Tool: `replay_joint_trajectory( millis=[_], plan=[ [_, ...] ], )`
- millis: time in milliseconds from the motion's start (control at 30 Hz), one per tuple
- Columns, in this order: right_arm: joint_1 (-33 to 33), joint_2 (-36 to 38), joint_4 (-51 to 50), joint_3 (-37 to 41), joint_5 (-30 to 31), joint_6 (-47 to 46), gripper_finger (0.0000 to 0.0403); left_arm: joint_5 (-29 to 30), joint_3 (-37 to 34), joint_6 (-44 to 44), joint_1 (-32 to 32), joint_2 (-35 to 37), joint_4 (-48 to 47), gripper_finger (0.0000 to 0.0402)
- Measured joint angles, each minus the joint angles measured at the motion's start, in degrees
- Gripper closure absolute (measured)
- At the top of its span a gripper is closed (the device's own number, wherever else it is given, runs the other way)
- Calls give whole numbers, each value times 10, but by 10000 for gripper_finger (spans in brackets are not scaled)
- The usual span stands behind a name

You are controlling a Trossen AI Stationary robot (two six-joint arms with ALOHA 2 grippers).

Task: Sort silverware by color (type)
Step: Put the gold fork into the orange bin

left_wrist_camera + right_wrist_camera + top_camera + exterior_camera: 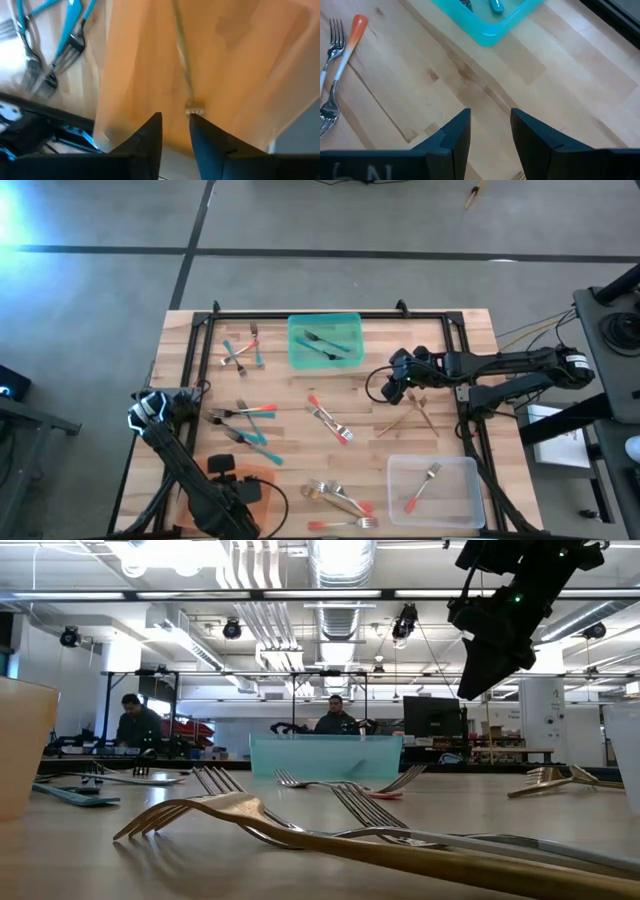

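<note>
In the high view the right arm is reaching in from the right edge of the frame, stretched out nearly level toward the centre, with the right gripper (398, 383) hanging above bare wood just left of the crossed gold forks (413, 414); its wrist camera is showing the two dark fingers (455, 135) parted with a gap between them and nothing held. The left arm is rising from the lower left of the frame and bending back so that the left gripper (175, 131) is pointing into the orange tray (262, 483) at the lower left, its fingers slightly apart around open air, just short of a gold utensil (183, 60) lying inside. Teal-handled forks (243, 350) are lying at upper left and mid-left, two more are sitting in the teal tray (296, 348), red-handled forks (330, 420) are lying at centre and bottom centre, and one is sitting in the clear tray (462, 510) at lower right.
</note>
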State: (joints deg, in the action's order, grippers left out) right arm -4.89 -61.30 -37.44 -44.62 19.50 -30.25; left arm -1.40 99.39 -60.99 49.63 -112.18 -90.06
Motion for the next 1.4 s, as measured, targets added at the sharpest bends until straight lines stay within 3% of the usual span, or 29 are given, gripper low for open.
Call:
replay_joint_trajectory(
  millis=[367,467,600,800,1100,1400],
  plan=[
    [-20,0,-112,0,-65,-37,278,351,-9,75,-45,8,1,303],
    [-31,-6,-138,0,-65,-37,278,406,-39,73,-70,29,4,303],
    [-46,-28,-161,3,-93,-36,278,427,-93,84,-98,58,49,303],
    [-42,-84,-163,9,-197,32,278,431,-181,153,-127,106,173,303],
    [-13,-131,-162,1,-200,350,278,431,-277,200,-152,154,337,303],
    [-7,-187,-161,1,-214,427,278,450,-292,200,-161,158,386,303]
  ],
)
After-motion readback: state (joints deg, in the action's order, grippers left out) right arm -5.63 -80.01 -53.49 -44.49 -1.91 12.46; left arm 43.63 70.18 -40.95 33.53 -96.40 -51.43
